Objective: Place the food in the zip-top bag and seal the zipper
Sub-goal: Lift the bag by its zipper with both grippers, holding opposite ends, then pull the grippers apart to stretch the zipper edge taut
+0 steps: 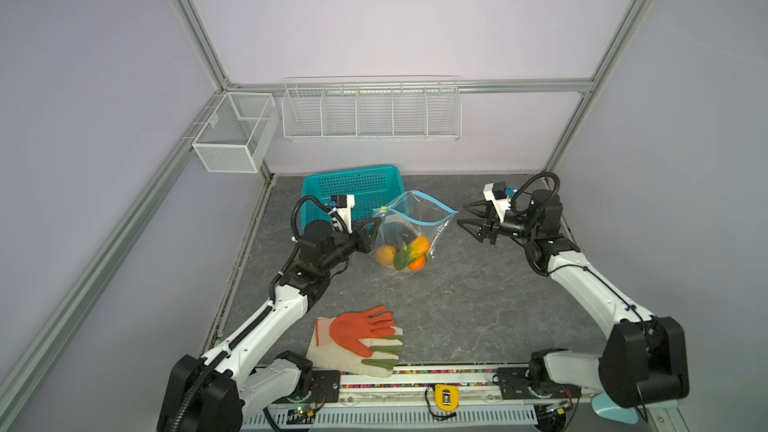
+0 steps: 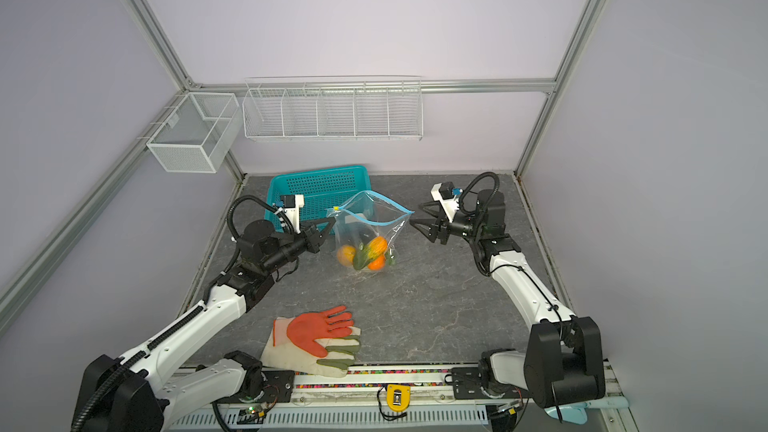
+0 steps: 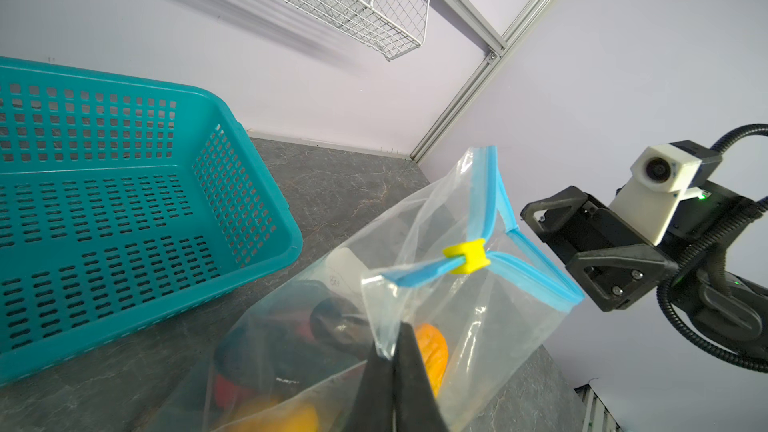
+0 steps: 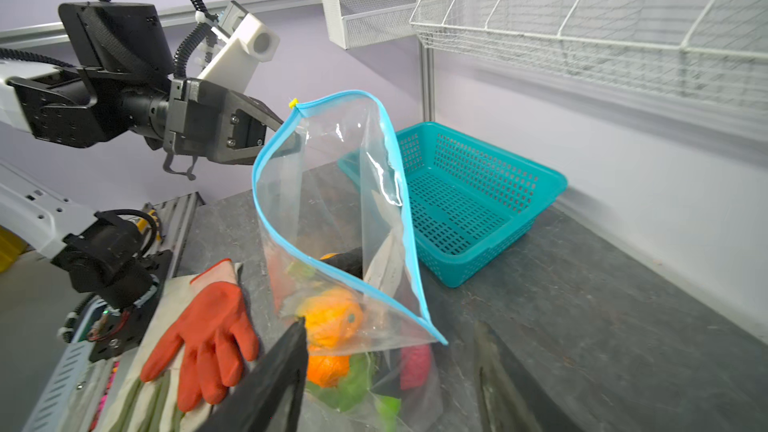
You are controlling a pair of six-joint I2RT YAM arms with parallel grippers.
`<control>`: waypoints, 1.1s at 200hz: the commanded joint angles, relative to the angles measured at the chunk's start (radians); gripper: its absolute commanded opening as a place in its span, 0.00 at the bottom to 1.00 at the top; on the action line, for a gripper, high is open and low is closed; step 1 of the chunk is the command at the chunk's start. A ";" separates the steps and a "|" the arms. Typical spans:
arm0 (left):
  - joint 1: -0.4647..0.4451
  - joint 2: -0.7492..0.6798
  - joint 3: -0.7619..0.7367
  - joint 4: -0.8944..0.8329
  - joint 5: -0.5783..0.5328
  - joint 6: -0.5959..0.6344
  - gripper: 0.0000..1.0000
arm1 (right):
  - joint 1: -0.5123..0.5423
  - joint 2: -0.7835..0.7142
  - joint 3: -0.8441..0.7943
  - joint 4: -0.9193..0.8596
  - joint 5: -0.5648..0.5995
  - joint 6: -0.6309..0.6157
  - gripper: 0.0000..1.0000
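My left gripper [image 3: 392, 355] is clamped on the zip-top bag [image 1: 399, 228], on film below the slider [image 3: 465, 257]. My right gripper [image 1: 461, 214] stands jaws apart at the far mouth corner. The bag stands just in front of the basket [image 1: 351, 171], food [image 1: 405, 255] inside. Film judged limp and slippery; I should grip the stiffer zipper [image 3: 494, 197].

Grey table [image 1: 478, 309]: teal basket [image 1: 318, 189], gloves [image 1: 357, 336], bag [image 1: 415, 220]

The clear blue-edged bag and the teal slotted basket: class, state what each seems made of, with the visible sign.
Clear blue-edged bag: thin glossy plastic film; it creases, glints, and shows the toy food inside.
Teal slotted basket: probably rigid moulded plastic, smooth; one even colour, regular slots, rounded rim.
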 commanded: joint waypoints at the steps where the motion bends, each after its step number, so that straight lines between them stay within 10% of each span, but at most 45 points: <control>1: 0.001 -0.010 0.000 0.003 0.018 0.003 0.00 | -0.001 0.019 -0.001 0.050 -0.034 -0.016 0.69; 41: 0.001 -0.006 -0.001 0.014 0.025 -0.006 0.00 | 0.055 0.103 0.045 0.069 -0.035 -0.017 0.67; 152: 0.001 -0.039 0.005 -0.044 0.000 0.016 0.00 | 0.100 0.135 0.139 -0.054 -0.057 -0.056 0.14; 191: 0.011 -0.044 0.061 -0.199 0.044 0.164 0.34 | 0.102 0.141 0.200 -0.200 -0.074 -0.171 0.07; 220: 0.075 -0.037 0.133 -0.365 0.143 0.269 0.41 | 0.094 0.171 0.316 -0.420 -0.093 -0.313 0.07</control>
